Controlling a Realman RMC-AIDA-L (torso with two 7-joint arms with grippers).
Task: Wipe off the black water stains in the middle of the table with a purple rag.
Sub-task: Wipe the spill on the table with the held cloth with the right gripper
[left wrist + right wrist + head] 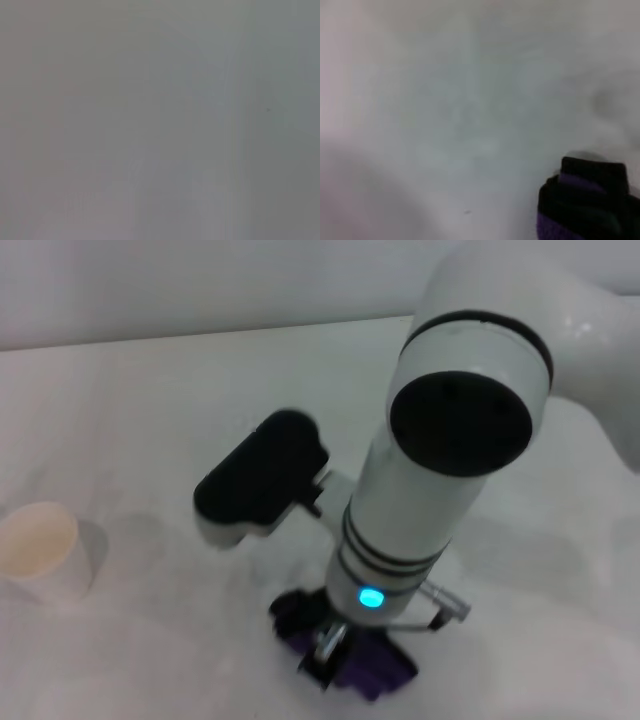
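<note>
At the lower centre of the head view the right gripper (335, 645) presses the purple rag (375, 665) onto the white surface (150, 410), its jaws apparently closed on the cloth, while a paper cup (42, 550) stands far left.

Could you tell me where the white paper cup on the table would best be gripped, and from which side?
Judging from the head view, grip the cup across its side wall, just below the open rim, coming in level from the side facing the right arm. It stands upright with bare table around it, so nothing blocks a sideways approach. The right gripper is down at the rag.
</note>
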